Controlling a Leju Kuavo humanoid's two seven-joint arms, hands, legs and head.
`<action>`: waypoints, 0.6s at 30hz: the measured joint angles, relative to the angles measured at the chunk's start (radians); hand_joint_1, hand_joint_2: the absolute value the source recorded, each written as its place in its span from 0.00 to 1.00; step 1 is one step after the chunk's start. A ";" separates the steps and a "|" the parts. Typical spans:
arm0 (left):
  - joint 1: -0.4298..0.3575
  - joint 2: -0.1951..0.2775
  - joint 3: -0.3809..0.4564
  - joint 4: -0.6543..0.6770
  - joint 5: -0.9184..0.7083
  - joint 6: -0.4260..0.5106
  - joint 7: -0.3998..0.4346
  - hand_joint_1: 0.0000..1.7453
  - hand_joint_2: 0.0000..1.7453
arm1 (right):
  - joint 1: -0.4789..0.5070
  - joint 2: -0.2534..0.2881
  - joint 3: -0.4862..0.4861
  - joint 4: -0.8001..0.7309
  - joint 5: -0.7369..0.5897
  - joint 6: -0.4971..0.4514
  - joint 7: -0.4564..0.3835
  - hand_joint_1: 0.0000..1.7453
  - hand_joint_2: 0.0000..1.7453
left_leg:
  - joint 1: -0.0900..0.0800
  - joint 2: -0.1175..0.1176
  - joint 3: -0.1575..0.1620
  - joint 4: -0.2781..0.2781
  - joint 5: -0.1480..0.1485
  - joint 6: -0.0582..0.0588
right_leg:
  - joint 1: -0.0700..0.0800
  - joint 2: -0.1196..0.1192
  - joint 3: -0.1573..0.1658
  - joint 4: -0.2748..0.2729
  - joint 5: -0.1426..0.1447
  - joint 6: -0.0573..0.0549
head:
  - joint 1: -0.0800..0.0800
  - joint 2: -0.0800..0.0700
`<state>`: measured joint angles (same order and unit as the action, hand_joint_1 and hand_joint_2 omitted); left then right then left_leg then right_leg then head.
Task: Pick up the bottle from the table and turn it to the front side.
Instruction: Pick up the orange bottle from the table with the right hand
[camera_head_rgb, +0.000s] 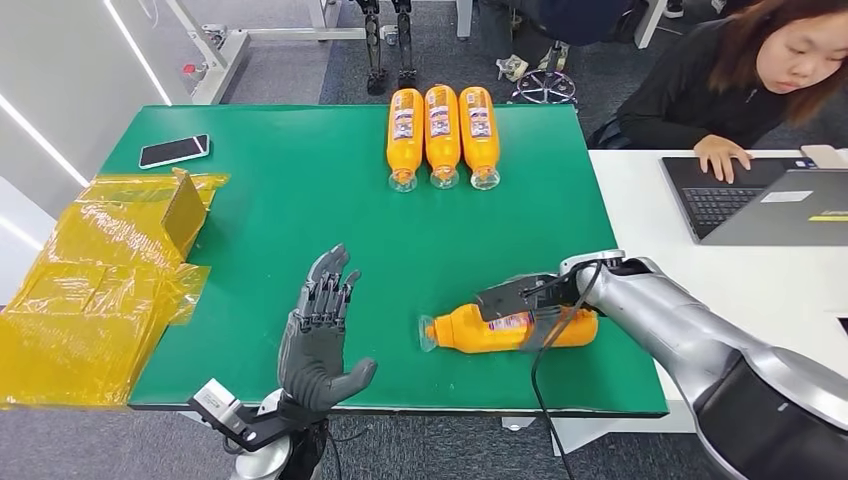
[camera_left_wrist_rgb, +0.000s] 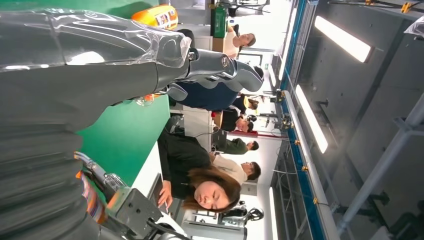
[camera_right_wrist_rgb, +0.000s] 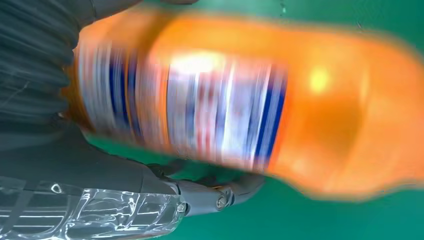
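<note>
Green table (camera_head_rgb: 300, 180), lower right of frame: bottle (camera_head_rgb: 470, 330) lies lengthwise, cap leftward, clasped at its label by the right hand (camera_head_rgb: 525, 300); left hand (camera_head_rgb: 320, 335) is held spread, empty, just left

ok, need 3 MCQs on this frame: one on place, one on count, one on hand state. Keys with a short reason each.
1. Where does the phone lie on the green table?
A. far left corner
B. beside the laptop
C. under the right hand

2. How many orange bottles lie in the far row?
A. two
B. three
C. five

3. What is the left hand doing?
A. gripping a bottle
B. pressing the phone
C. open, holding nothing

Key:
1 A: the head view shows the phone near the table's far left corner.
2 B: three bottles lie side by side at the far edge.
3 C: its fingers are spread with nothing in them, while the right hand is on the near bottle.
</note>
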<state>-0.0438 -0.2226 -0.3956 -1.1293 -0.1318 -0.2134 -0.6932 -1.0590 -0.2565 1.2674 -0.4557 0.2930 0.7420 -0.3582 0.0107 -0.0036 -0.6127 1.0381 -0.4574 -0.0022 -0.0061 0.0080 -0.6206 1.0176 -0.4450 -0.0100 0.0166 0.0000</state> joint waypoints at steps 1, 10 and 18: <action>0.000 0.001 0.000 -0.001 0.001 0.001 0.000 0.00 1.00 | 0.000 -0.002 0.005 0.001 -0.001 -0.002 -0.001 0.54 1.00 | 0.000 0.000 0.000 0.000 0.000 0.000 | 0.000 0.000 0.000 0.000 0.000 0.000 | 0.000 0.000; 0.002 0.001 0.000 -0.005 0.006 0.000 0.000 0.00 1.00 | 0.000 -0.012 0.032 0.001 -0.008 -0.088 -0.005 1.00 1.00 | 0.000 0.000 0.001 0.000 0.000 0.000 | 0.000 0.000 0.001 0.000 0.000 0.000 | 0.000 0.000; 0.002 0.002 0.001 -0.008 0.006 0.000 0.000 0.00 1.00 | 0.008 -0.012 0.041 -0.002 -0.007 -0.142 -0.009 1.00 1.00 | 0.000 0.000 0.001 0.000 0.000 0.000 | 0.000 0.000 0.001 0.000 0.000 0.000 | 0.000 0.000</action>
<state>-0.0419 -0.2209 -0.3943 -1.1373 -0.1259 -0.2131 -0.6928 -1.0513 -0.2686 1.3079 -0.4582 0.2857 0.5995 -0.3668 0.0107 -0.0034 -0.6119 1.0382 -0.4574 -0.0021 -0.0062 0.0081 -0.6194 1.0176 -0.4449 -0.0099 0.0165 0.0000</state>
